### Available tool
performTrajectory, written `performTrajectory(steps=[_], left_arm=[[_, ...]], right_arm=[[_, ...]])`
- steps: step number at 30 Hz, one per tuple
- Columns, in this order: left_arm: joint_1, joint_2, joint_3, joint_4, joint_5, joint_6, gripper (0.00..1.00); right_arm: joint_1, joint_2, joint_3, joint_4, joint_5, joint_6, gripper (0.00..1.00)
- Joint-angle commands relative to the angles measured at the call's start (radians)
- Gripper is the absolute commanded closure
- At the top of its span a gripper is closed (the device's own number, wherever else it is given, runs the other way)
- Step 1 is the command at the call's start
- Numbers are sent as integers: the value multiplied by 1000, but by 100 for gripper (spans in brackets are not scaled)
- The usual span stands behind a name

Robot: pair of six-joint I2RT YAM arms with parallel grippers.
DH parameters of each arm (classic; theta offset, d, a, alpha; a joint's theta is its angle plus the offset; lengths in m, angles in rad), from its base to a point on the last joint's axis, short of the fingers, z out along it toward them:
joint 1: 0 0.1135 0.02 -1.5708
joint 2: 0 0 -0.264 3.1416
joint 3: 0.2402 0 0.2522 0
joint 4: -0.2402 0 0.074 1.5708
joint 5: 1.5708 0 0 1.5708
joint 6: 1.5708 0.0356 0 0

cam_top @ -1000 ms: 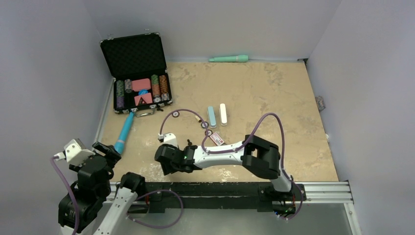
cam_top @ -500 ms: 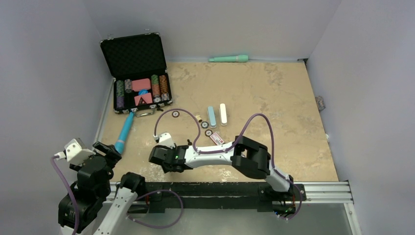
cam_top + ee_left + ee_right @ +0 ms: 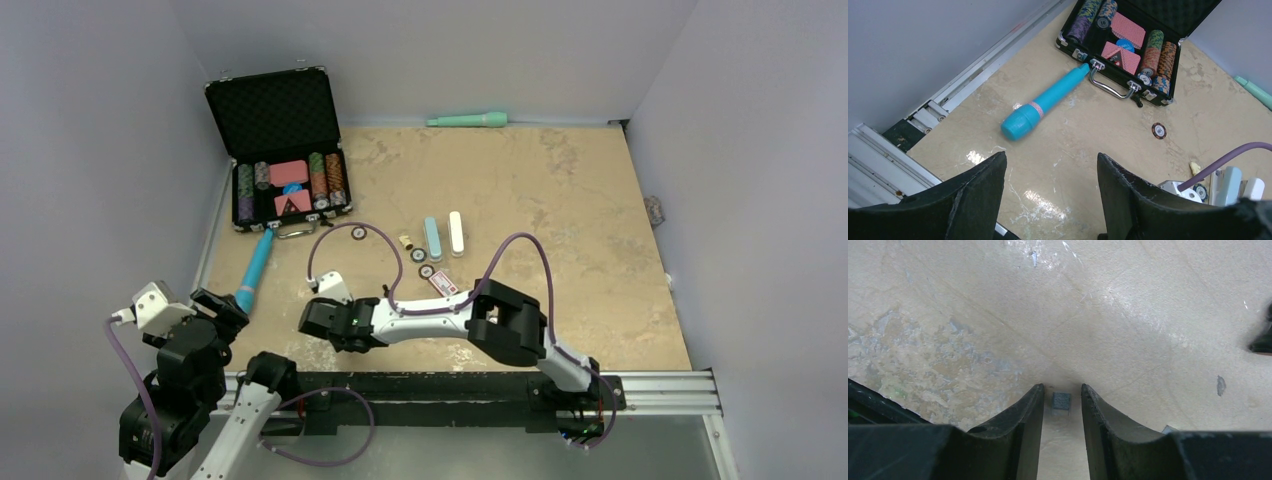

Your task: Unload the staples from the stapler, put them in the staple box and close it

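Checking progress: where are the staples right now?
In the right wrist view, the staples lie on the table between the jaws of the right gripper.

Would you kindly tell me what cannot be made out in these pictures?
- Top view: the staple strip is hidden under the right gripper; only the right wrist view shows it.
- Top view: the blue bar and white bar are too small to tell which is the stapler.
- Top view: print on the red tag is too small to read.
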Motion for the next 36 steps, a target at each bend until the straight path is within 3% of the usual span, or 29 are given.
performTrajectory(steps=[1,25,36], left_arm=[[5,-8,-2,38,3,23,30],[5,-8,-1,36,3,23,30],[5,-8,-1,37,2,23,30]], right_arm=[[11,32,45,-20,6,-15,66],[29,18,43,-81,29,60,69],[34,21,51,-85,21,73,79]])
